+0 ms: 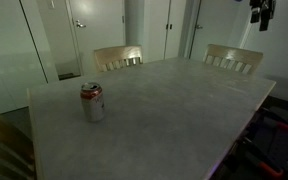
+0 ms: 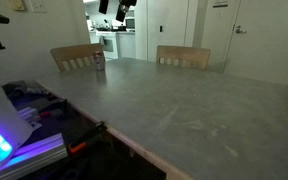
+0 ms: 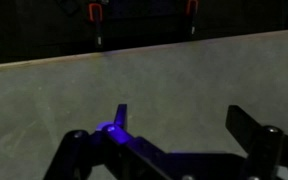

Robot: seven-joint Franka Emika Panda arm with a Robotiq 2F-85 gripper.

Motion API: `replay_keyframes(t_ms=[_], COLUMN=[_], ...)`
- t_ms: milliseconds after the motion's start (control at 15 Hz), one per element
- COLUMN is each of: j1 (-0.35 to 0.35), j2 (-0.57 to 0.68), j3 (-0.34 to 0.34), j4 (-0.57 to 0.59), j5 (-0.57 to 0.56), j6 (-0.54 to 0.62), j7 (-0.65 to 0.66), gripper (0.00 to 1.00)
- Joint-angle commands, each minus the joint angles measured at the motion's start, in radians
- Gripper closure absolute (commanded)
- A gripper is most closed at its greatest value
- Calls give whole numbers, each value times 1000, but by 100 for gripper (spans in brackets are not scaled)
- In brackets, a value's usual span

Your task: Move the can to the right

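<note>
The small cylindrical silver-grey metal can [image 1: 92,102], with a red band near its top and a pale silver lid, stands upright on the wide grey stone-look tabletop [image 1: 174,110]. It is nearer the end of the tabletop where a light wooden slatted chair [image 1: 117,57] is pushed in, and fairly close to the edge there. In an exterior view the can [image 2: 100,63] is only a small dark shape at the far edge beside a chair back, too small to show colour or print; any label is also too blurred to read up close. The tool [image 3: 184,125] shows best in the wrist view: its two dark fingers [image 3: 249,125] are spread wide with only bare tabletop between them, holding nothing. In both exterior views it hangs high above the tabletop, well away from the can and cut off by the top of the frame [image 1: 261,14], so its shape is hard to make out there. A second wooden slatted chair [image 1: 232,58] stands at the far side, white doors [image 1: 84,30] behind. Purple-lit equipment [image 2: 4,140] sits beside the near edge, partly out of frame.
</note>
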Motion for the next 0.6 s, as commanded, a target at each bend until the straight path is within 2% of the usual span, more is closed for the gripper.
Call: replay_keyframes(t_ms=[0, 533], j1=[-32, 19], j2=[5, 218], j3=[29, 71], j4=[2, 249], j5=[11, 0], j6=[-3, -50], j7=[-11, -129], gripper=[0, 0])
